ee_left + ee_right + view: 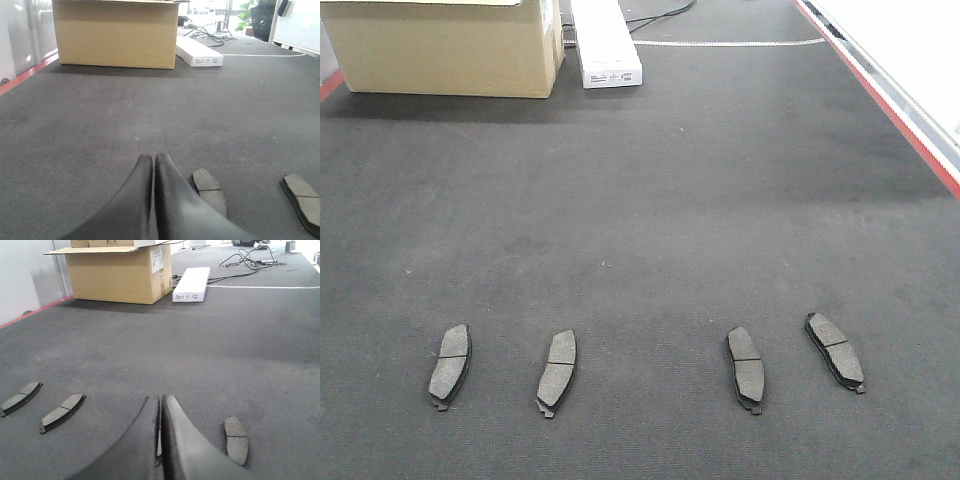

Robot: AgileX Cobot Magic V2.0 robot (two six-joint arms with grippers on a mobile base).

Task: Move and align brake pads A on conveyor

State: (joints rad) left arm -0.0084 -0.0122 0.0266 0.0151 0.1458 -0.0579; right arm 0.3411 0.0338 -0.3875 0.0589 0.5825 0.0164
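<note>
Conveyor (650, 200) below two closed pincers (153, 161)

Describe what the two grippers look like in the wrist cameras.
Both look alike. The left gripper and the right gripper each show two smooth, slightly glossy black jaws, broad at the base and curving to narrow rounded tips. No cables, markings or labels show on them. The arms themselves are out of view.

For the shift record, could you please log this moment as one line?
brake pads: four in a row, flat on conveyor | left pincer: shut, empty | right pincer: shut, empty
</note>
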